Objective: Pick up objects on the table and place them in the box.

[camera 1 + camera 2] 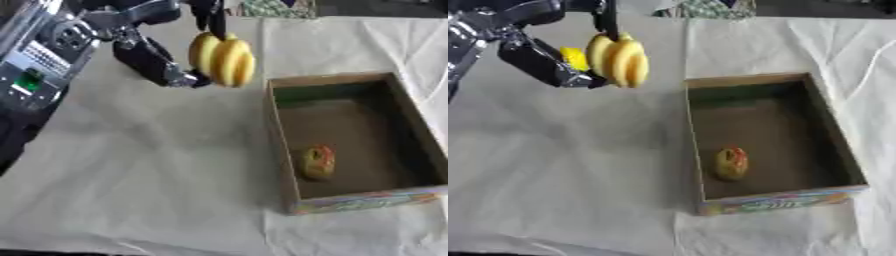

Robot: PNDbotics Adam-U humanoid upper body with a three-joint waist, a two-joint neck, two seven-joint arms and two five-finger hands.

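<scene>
White cloth covers the table (157,190). One cardboard box (773,206) sits right of and below the left hand (153,62); its printed front strip is unreadable. The hand, partly cut off at the frame top, has its fingers curled around one yellow-brown bread roll (223,60), held above the cloth. One blurred yellow-red fruit (318,161) lies inside the box.

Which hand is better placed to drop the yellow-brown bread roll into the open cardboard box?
The left hand. It already holds the yellow-brown bread roll in the air, just left of the open cardboard box, where a small yellow-and-red fruit lies. The right hand shows in neither view.
</scene>
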